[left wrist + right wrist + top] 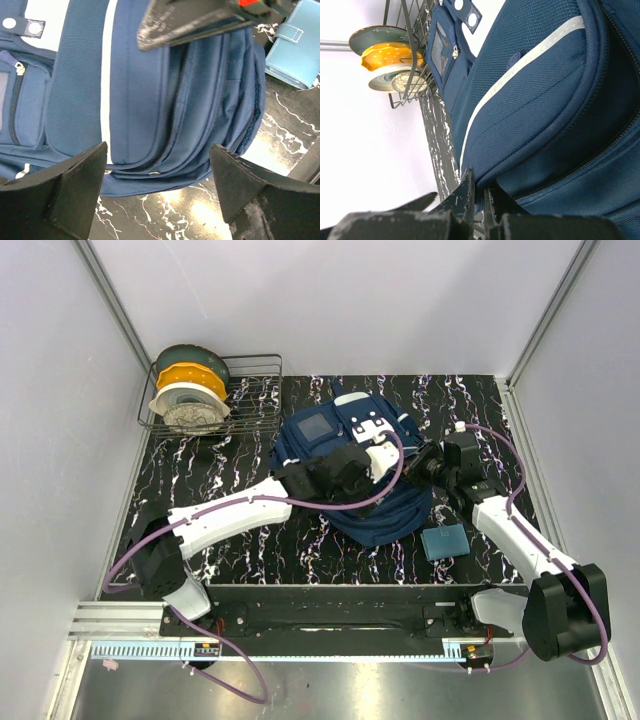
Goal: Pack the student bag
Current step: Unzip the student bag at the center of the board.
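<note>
At the far left corner of the tabletop (290,555), a wire rack (262,390) holding green, orange and white discs (190,390).

Mid-tabletop, the student bag (390,515), lying front face up, grey patch (318,427) at its far left part. Long axis running from the far edge toward the near edge, slanting rightward at the near end; top loop pointing to the far edge, base toward the near right.

Over the bag's middle, the left pincer (157,149), released, fingers (75,190) spread wide above the zippered side.

At the bag's right side, the right pincer (479,195), clenched, tips against a seam; impossible to tell whether any fabric is pinched.

Just beside the bag's near right end, a small teal pouch (445,540), lying flat.
</note>
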`<state>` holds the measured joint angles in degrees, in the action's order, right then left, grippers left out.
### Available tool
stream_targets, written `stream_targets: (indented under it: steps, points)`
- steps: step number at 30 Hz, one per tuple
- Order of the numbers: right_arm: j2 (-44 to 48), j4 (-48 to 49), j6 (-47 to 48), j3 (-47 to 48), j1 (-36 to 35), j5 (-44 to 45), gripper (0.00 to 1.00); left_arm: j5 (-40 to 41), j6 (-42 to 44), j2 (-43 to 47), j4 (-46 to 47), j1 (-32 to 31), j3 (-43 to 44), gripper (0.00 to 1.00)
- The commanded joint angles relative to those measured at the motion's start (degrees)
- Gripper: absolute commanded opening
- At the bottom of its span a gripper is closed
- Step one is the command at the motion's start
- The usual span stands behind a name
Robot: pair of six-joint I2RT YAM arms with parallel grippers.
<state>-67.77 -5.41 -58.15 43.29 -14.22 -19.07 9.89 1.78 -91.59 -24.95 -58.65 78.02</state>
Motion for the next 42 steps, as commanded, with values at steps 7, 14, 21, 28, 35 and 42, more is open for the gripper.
stream_targets:
  steps: [7, 14, 21, 28, 35, 42]
  points:
    - [2.1, 4.9, -1.7, 4.1, 0.4, -0.4, 0.02, 6.8, -1.4, -2.4, 5.4, -2.7, 1.6, 0.86]
    - [3.2, 4.8, -1.8, 4.1, 0.4, -0.4, 0.03, 16.7, -4.0, -7.7, 2.7, -2.7, 4.1, 0.73]
    - [3.9, 3.9, -1.3, 3.6, 0.4, -0.2, 0.04, 18.5, -5.5, -8.3, 4.3, -2.7, 3.5, 0.53]
    - [4.8, 3.4, -0.7, 3.1, 0.3, 0.0, 0.06, 20.7, -4.5, -7.8, 4.6, -2.5, 3.4, 0.3]
    - [6.4, 2.0, 1.2, 1.8, 0.4, 1.5, 0.16, 21.7, -5.6, -7.0, 3.6, -2.3, 3.2, 0.1]
    - [7.3, -1.5, 3.4, 1.0, 0.3, 1.9, 0.36, 21.2, -7.1, -5.8, 3.6, -1.1, 1.9, 0.0]
